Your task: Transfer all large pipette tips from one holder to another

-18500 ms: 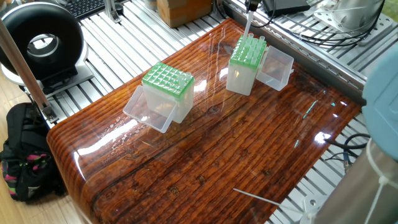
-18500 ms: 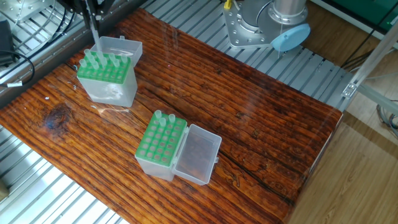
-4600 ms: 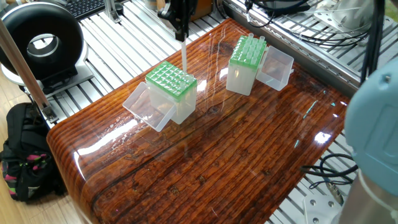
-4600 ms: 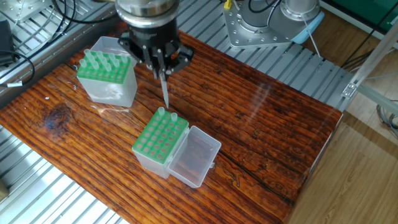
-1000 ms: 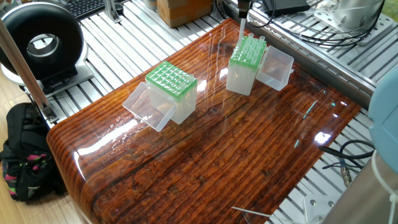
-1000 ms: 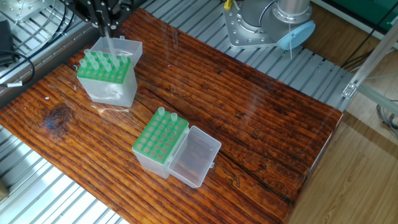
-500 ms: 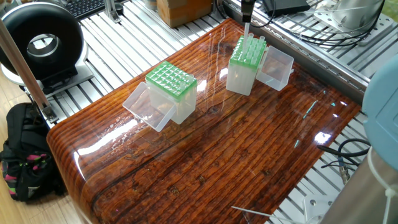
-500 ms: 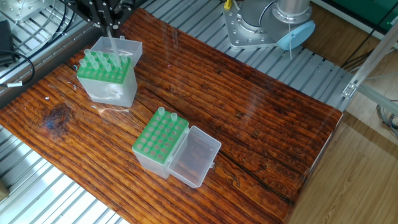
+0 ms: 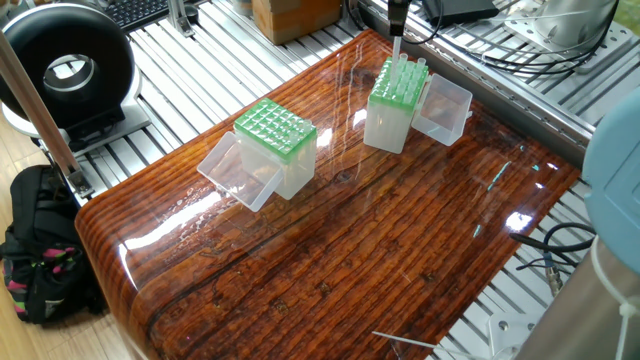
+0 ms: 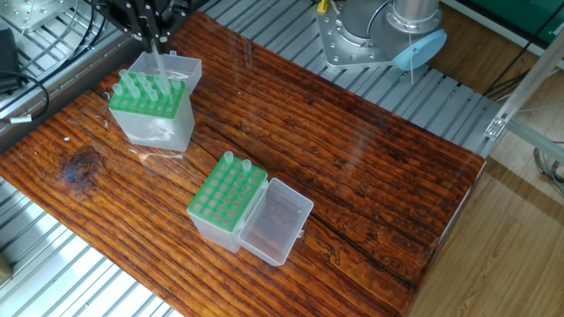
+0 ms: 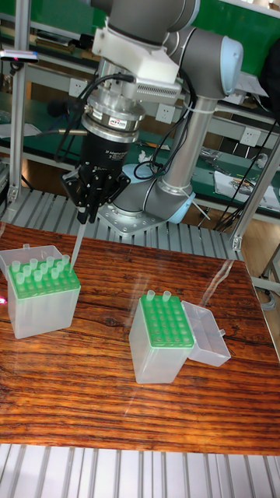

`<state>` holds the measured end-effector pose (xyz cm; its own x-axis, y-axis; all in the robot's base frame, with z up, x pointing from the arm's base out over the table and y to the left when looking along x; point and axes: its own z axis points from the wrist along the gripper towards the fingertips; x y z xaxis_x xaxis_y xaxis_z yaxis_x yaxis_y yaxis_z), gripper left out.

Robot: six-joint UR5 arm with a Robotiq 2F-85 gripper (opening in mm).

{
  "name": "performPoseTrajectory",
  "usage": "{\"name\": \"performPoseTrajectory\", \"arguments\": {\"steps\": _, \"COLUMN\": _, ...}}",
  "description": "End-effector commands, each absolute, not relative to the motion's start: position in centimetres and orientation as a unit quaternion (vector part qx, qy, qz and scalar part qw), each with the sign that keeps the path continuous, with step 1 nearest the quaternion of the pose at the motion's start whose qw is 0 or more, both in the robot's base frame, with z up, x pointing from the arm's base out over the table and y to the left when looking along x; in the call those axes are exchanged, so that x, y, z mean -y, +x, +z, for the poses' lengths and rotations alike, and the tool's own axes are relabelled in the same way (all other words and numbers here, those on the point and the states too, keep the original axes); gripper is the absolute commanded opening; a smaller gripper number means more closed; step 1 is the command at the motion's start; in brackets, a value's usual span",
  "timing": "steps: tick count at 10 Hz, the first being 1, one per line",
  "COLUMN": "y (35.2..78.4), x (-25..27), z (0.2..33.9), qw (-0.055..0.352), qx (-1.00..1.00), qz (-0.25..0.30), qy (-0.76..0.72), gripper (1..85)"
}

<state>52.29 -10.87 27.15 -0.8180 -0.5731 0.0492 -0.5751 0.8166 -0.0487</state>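
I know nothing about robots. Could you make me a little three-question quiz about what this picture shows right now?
1. True or false: the black two-finger gripper holds a slim clear plastic pipette tip.
2. How many tips stand in the green-topped clear box with its hinged lid open flat?
3. The held tip hangs over: A) the fuller green-topped clear box, B) bare wooden table.

Key: 1 true; 2 two; 3 A.

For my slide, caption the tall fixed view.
The hand lowers a pipette tip toward the fuller holder.
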Motion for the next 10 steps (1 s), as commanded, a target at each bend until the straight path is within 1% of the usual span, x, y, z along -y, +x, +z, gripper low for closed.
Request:
{"name": "performPoseTrajectory", "arguments": {"steps": 1, "y": 52.51, "x": 10.4, "z": 26.95, "qw": 0.011, "qx": 0.953, "qz": 0.023, "qy": 0.301, "gripper": 1.0}}
{"name": "performPoseTrajectory", "arguments": {"steps": 8, "y": 52.41, "x": 10.77, "z": 26.52, "qw": 0.017, "qx": 0.953, "qz": 0.024, "qy": 0.301, "gripper": 2.0}}
{"name": "performPoseTrajectory", "arguments": {"steps": 9, "y": 52.43, "x": 10.81, "z": 26.51, "qw": 0.017, "qx": 0.952, "qz": 0.025, "qy": 0.304, "gripper": 3.7}}
{"name": "performPoseTrajectory", "arguments": {"steps": 10, "y": 52.41, "x": 10.78, "z": 26.49, "qw": 0.018, "qx": 0.95, "qz": 0.024, "qy": 0.311, "gripper": 7.7}}
